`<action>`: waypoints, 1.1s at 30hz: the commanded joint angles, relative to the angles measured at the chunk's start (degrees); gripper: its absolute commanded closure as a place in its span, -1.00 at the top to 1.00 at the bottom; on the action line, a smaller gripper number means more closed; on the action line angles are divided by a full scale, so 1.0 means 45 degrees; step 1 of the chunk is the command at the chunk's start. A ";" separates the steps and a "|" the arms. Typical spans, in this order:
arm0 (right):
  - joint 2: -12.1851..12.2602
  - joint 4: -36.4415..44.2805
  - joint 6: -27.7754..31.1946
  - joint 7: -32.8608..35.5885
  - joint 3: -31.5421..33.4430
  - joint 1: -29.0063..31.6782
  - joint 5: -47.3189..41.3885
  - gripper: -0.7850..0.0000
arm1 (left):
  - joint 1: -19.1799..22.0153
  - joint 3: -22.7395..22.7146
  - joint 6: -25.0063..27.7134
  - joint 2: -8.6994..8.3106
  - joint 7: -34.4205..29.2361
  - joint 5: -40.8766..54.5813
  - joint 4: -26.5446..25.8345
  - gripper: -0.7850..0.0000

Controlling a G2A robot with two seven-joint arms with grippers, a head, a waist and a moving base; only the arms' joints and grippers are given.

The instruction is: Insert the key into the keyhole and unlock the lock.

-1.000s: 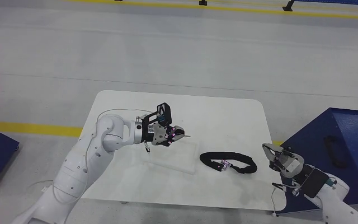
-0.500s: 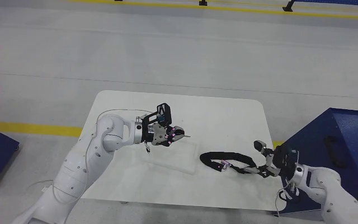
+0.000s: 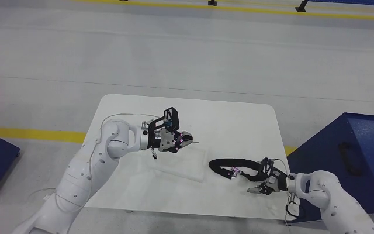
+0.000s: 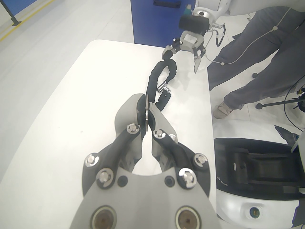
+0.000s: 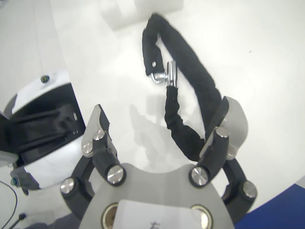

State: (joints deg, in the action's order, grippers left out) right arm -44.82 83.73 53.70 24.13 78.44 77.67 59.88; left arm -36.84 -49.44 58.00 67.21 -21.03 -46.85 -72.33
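Arms (image 3: pixel 96 169) had glossy white shells; left gripper (image 4: pixel 147 103) and right gripper (image 5: pixel 164 108) were grey metal, black links, shiny screws.

Black chain lock (image 5: pixel 190 66) looped flat, key (image 4: pixel 146 115) gripped

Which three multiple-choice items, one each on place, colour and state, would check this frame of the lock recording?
1. Where does the chain lock lie?
A. On the white table
B. On a blue cabinet
C. Lifted in a gripper

2. What colour is its sleeve?
A. Red
B. Black
C. Yellow

3. How is the left gripper?
A. Open and empty
B. Shut on the chain lock
C. Shut on the key

Answers:
1 A: the top view shows it lying on the table.
2 B: both wrist views show black fabric.
3 C: the left wrist view shows it pinching the thin metal key.
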 commanded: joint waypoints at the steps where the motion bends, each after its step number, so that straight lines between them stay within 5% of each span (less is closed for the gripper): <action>1: -0.0050 -0.0059 -0.0171 0.0114 -0.0313 -0.0146 0.0364 1.00 | 0.0000 0.0000 0.0000 0.0000 0.0000 0.0000 0.0000 -1.00; 6: -0.0156 -0.0210 -0.0795 0.0155 -0.0732 -0.0438 0.0691 0.88 | 0.0000 0.0000 0.0000 0.0000 0.0000 0.0000 0.0000 -1.00; 8: -0.0195 -0.0333 -0.1041 0.0223 -0.0814 -0.0564 0.0557 0.10 | 0.0000 0.0000 0.0000 0.0000 0.0000 0.0000 0.0000 -1.00; 9: -0.0215 -0.0379 -0.1152 0.0279 -0.0852 -0.0641 0.0424 -0.01 | 0.0000 0.0000 0.0000 0.0000 0.0000 0.0000 0.0000 -1.00; 33: -0.0653 -0.1351 -0.2047 0.2602 -0.2391 -0.2230 -0.1506 -0.13 | 0.0000 0.0000 0.0000 0.0000 0.0000 0.0000 0.0000 -1.00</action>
State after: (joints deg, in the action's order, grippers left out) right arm -47.67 77.79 44.71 35.23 68.05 67.96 53.33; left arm -36.84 -49.44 58.00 67.21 -21.03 -46.85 -72.33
